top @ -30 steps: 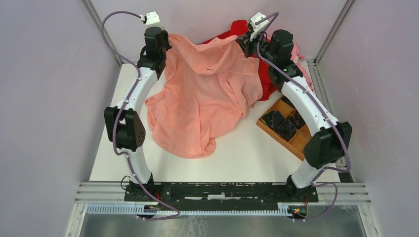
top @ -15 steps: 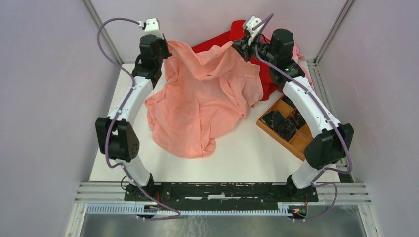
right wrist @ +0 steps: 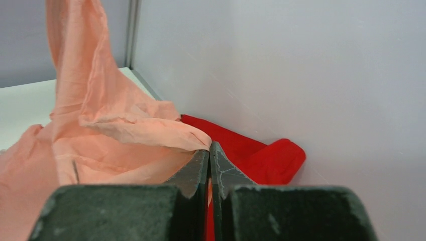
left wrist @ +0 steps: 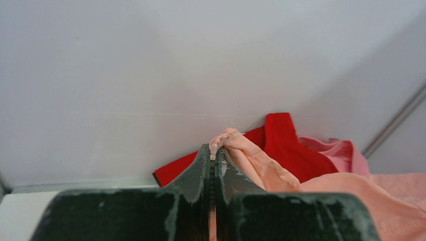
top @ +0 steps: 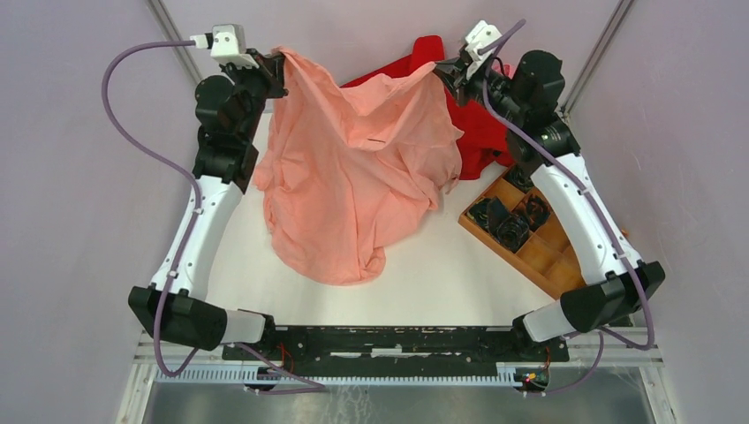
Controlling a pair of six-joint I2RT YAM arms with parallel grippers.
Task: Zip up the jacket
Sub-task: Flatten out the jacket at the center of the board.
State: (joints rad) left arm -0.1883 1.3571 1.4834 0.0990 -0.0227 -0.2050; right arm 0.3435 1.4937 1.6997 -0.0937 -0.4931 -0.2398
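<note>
The salmon-pink jacket (top: 358,177) hangs between both grippers at the back of the white table (top: 442,274), its lower part crumpled on the surface. My left gripper (top: 281,64) is shut on the jacket's top left edge; in the left wrist view (left wrist: 215,153) a zipper end and a bunch of fabric (left wrist: 241,150) stick out of the closed tips. My right gripper (top: 439,71) is shut on the top right edge; in the right wrist view (right wrist: 209,148) the fabric (right wrist: 120,125) runs off to the left from the tips.
A bright red garment (top: 477,132) lies behind the jacket against the back wall, with a paler pink garment (left wrist: 341,153) beside it. A wooden compartment tray (top: 530,238) holding dark objects (top: 503,221) sits at the right. Walls enclose the table closely.
Both grippers have lifted and spread apart, the left one moving further left and back. The jacket's top edge is pulled wider and higher between them.
</note>
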